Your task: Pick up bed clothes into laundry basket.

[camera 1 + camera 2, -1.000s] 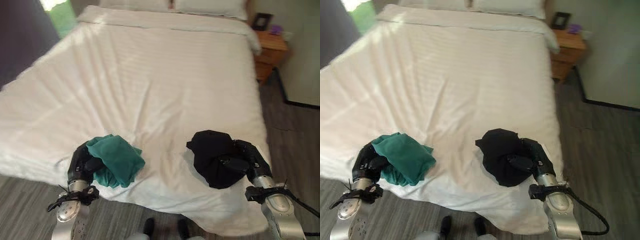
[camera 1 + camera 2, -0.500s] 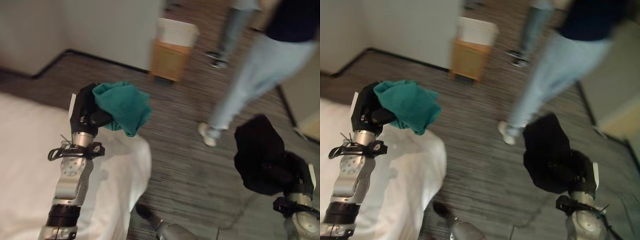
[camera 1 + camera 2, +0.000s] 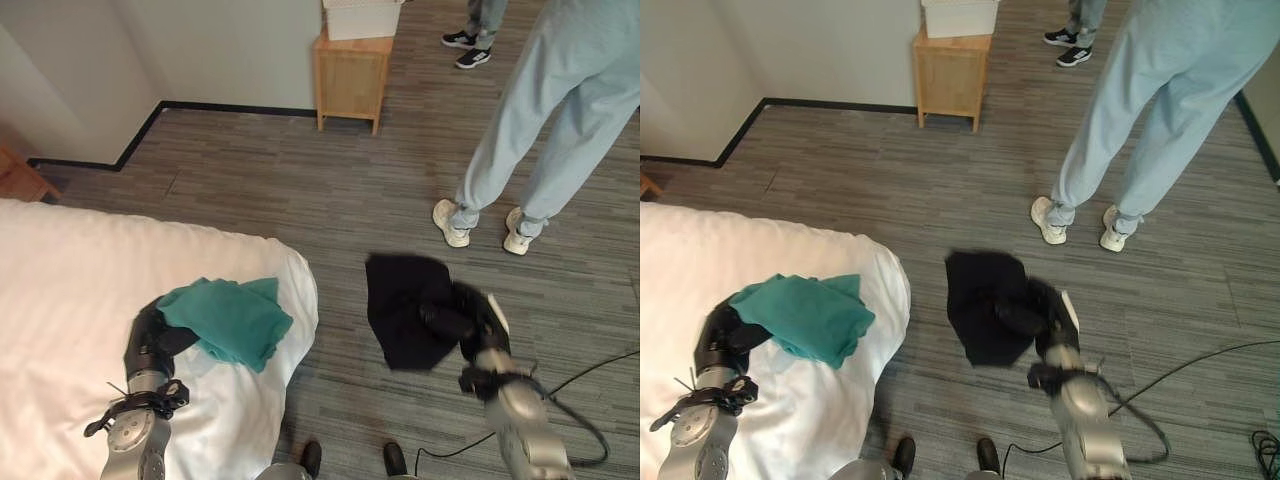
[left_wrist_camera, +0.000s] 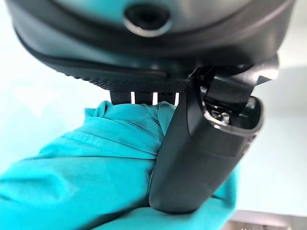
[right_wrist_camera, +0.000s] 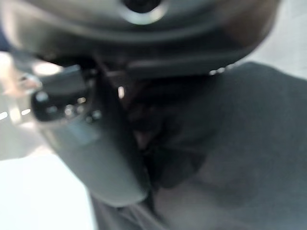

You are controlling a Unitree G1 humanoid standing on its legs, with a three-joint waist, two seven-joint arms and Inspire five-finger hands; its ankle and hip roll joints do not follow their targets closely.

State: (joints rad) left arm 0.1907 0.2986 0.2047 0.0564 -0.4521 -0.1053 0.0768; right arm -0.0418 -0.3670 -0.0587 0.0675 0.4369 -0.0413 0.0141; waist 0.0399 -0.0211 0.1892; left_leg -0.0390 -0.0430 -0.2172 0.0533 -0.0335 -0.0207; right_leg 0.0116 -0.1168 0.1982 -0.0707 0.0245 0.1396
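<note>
1. Now the left hand [image 3: 152, 340] is over the bed [image 3: 70, 290], near the bed's rounded corner, and its fingers are curled round a green garment [image 3: 225, 317]; in the left wrist view the thumb [image 4: 199, 158] presses into the bunched green cloth.
2. Part of the green garment drapes toward the bed's corner; whether it rests on the white sheet or hangs just above it I cannot tell.
3. The right hand [image 3: 470, 322] is out over the grey striped floor [image 3: 300, 190], beside the bed and clear of it, with its fingers closed on a black garment [image 3: 405, 308].
4. The black garment hangs from that hand in a loose mass, above the floor, between the bed's corner and a person's white shoes [image 3: 450, 222].
5. The person [image 3: 560, 110] in light blue trousers stands on the floor beyond the right hand, apart from it.
6. A small wooden stand [image 3: 350, 78] sits against the far wall, with a white basket [image 3: 360, 17] on top of it, well apart from both garments.
7. A second pair of shoes [image 3: 462, 40], dark ones, shows on the floor past the stand.
</note>
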